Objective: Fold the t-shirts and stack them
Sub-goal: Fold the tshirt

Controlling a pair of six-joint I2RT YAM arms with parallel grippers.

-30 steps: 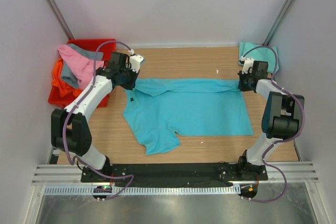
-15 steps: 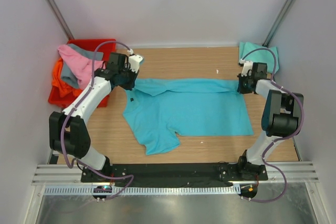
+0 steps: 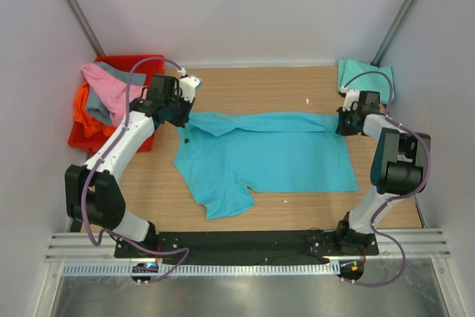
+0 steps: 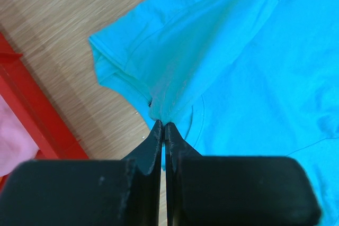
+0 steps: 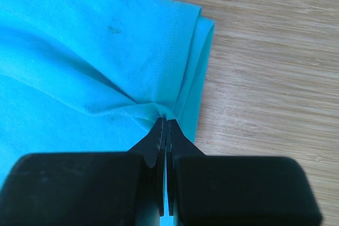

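Note:
A bright turquoise t-shirt (image 3: 267,155) lies spread across the middle of the wooden table, its far edge folded over toward the front. My left gripper (image 3: 180,114) is shut on the shirt's far-left shoulder, and the left wrist view shows the cloth (image 4: 222,62) bunched at the closed tips (image 4: 163,125). At the far-right corner my right gripper (image 3: 343,122) pinches the hem (image 5: 164,67), its tips (image 5: 166,121) closed on the fabric. A folded mint-teal t-shirt (image 3: 364,76) rests at the back right. Pink (image 3: 104,88), grey and orange shirts fill the crate.
A red plastic crate (image 3: 130,64) stands at the back left, its rim (image 4: 39,120) close beside my left gripper. White walls enclose the table on three sides. A small white speck (image 3: 307,101) lies on the wood behind the shirt.
The left gripper has risen slightly and the right one has lowered a little toward the front, both keeping their hold. The rest of the shirt lies as before.

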